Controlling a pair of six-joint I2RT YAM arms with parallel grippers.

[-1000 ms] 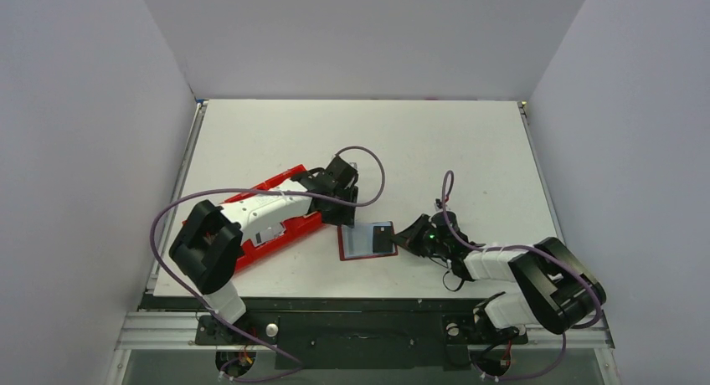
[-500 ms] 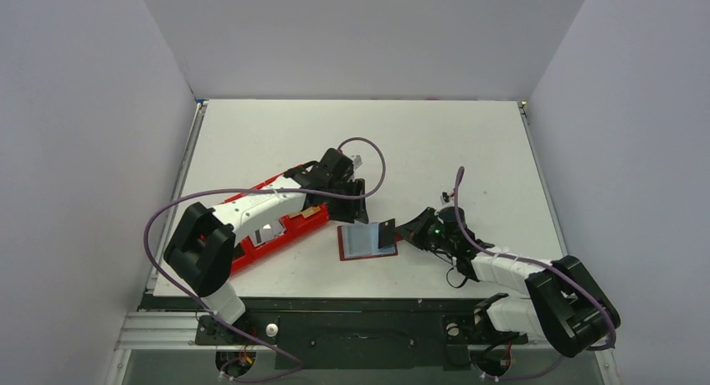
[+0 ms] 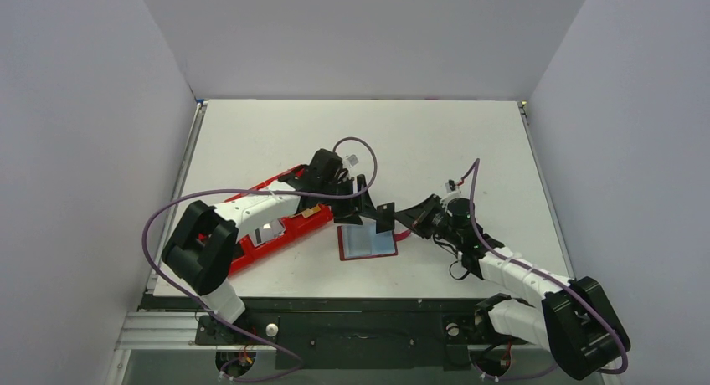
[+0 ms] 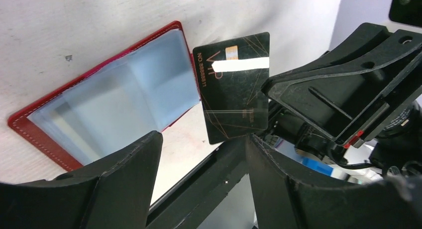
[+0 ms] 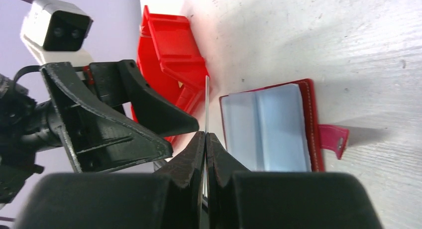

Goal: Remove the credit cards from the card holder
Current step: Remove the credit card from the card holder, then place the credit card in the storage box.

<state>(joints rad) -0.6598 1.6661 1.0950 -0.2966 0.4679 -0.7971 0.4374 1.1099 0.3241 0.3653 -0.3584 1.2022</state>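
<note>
Right claw (image 3: 399, 219) is clamped shut on a credit card (image 4: 234, 84), pinching one long edge. The card is thin, rigid and glossy, dark with fine gold lines and "VIP" lettering, with a bright band of glare across the top. It's held nearly flat, face up, lifted off the tabletop (image 3: 435, 142), just above the card holder's (image 3: 366, 243) far edge.

The holder lies flat and open like a little book: a dark red stitched cover, cloudy blue-grey plastic sleeves (image 4: 124, 99) inside, and a short pinkish-red strap tab (image 5: 334, 139) poking out to one side.

Left claw (image 4: 201, 139) has its matte black fingers spread wide with nothing in them, right beside the raised card and not touching it.

Behind it sits the bright red hard-plastic compartment tray (image 3: 285, 226). Inside are what look like a tan-gold card (image 3: 311, 210) and a silver-grey card (image 3: 268, 231), too small to read.
</note>
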